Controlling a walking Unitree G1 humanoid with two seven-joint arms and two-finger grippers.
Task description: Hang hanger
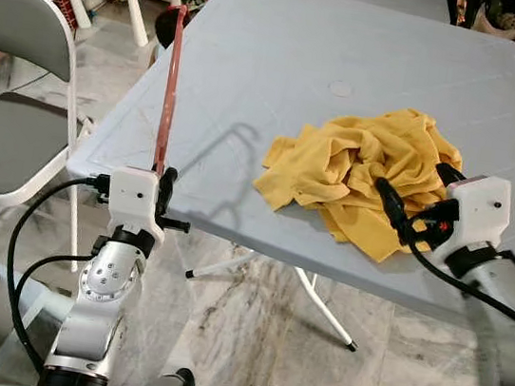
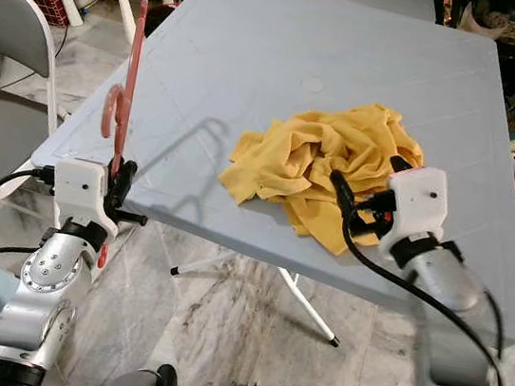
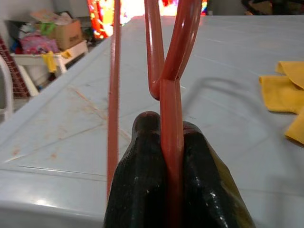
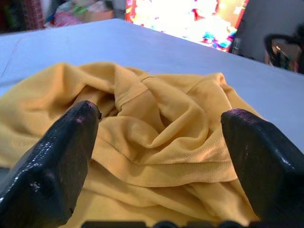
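Table (image 1: 284, 72) is spanning the frame's centre, with a chair (image 1: 4, 119) at the left edge. Yellow shirt (image 1: 361, 169) is lying crumpled right of centre on the table. Hanger (image 1: 168, 94) is standing upright at left, over the table's near-left corner. My left gripper (image 3: 164, 142) is clamping the hanger's stem; my right gripper (image 4: 159, 137) is hovering spread wide just over the shirt.
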